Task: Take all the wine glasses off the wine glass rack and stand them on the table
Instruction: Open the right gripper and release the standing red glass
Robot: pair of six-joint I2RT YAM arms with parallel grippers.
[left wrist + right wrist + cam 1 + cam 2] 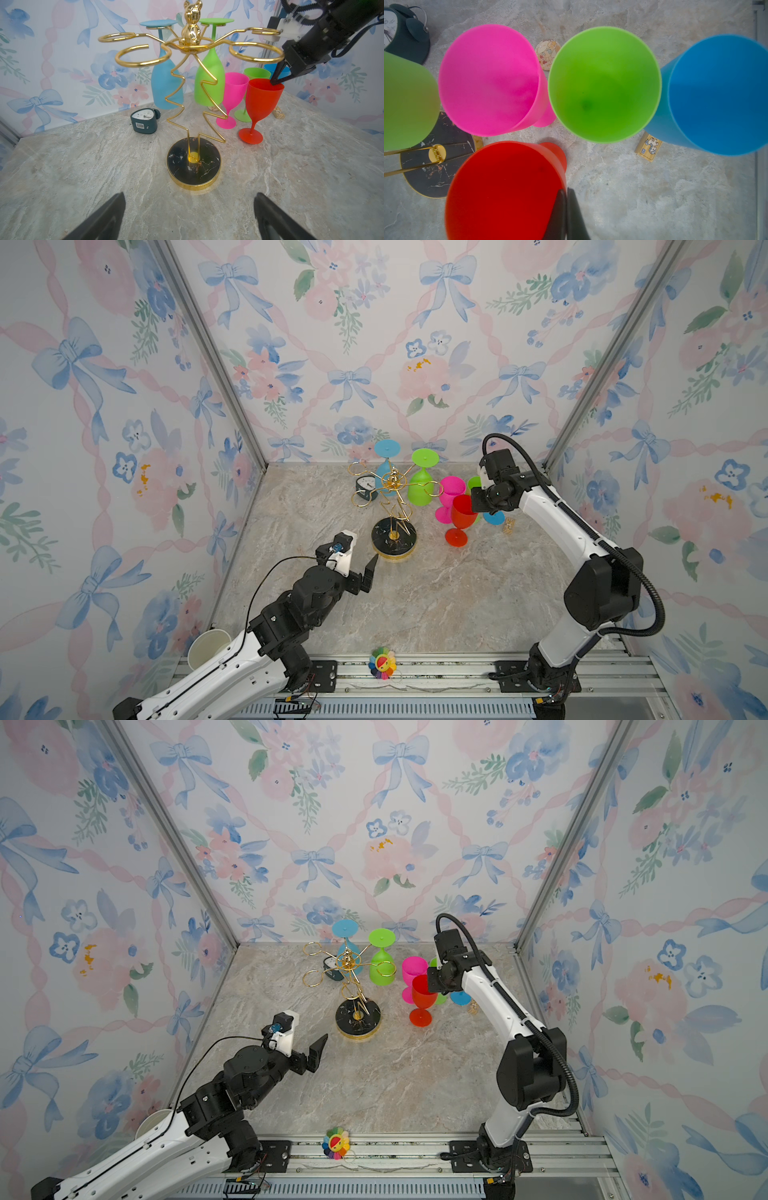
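The gold wire wine glass rack (pixel 393 539) (pixel 358 1019) (pixel 194 164) stands mid-table on its round black base. A blue wine glass (pixel 166 83) and a green one (pixel 209 83) hang upside down from its far arms. A red wine glass (pixel 462 512) (pixel 423 994) (pixel 261 99) (pixel 504 187) stands upright to the right of the rack, foot down at the table. My right gripper (pixel 274 82) (pixel 566 193) is shut on its rim, one finger inside the bowl. My left gripper (pixel 189 195) (pixel 365 562) is open and empty, just in front of the rack's base.
Pink (pixel 488 79), green (pixel 604 83) and blue (pixel 720 93) glasses stand upright behind the red one. A dark alarm clock (pixel 144 121) lies left of the rack. A wooden block (pixel 648 148), a round badge (pixel 547 54), a paper cup (pixel 205 647) and a flower toy (pixel 382 663) are also here.
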